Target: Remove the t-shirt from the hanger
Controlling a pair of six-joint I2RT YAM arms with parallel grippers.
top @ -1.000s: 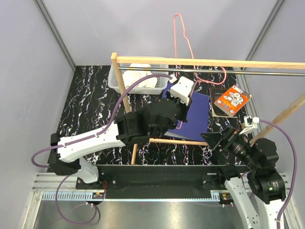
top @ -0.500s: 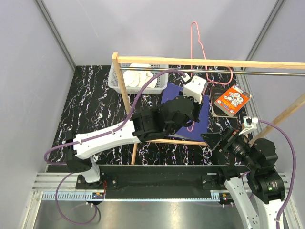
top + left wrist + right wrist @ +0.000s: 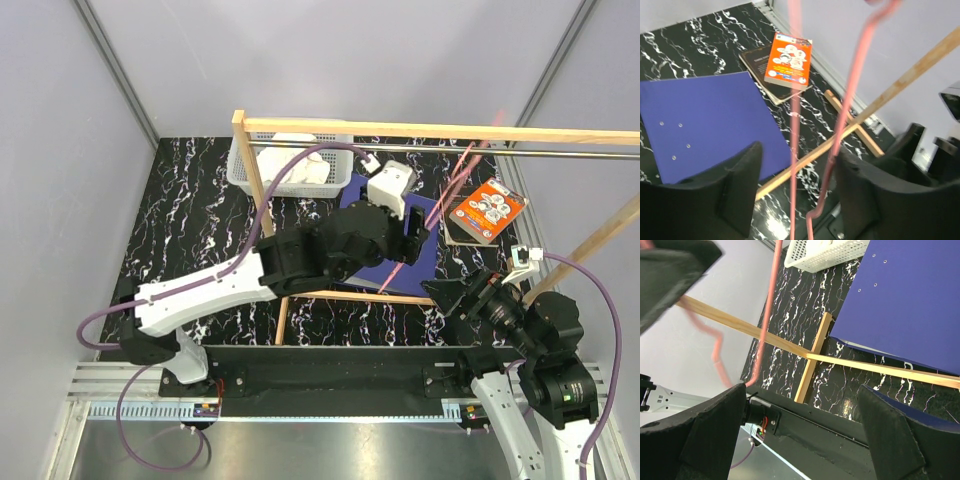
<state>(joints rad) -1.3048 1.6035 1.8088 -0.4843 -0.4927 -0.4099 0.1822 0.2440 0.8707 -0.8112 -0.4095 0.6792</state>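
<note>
The thin pink hanger is a blurred slanted streak from the wooden rail down to my left gripper. In the left wrist view two of the hanger's wires run between the fingers of my left gripper, whose jaws stand wide apart and do not clamp them. The white t-shirt lies bundled in the white basket at the back, off the hanger. My right gripper hangs low at the right, open and empty; the hanger shows at that view's left.
A wooden frame with a metal rod spans the back. A dark-blue sheet lies under the left gripper. An orange packet rests on a dark book at the right. A wooden foot bar crosses the black marbled table.
My left gripper has opened from shut on the hanger. The hanger, upright above the rail before, now slants down in a blur. The left arm drew back a little.
</note>
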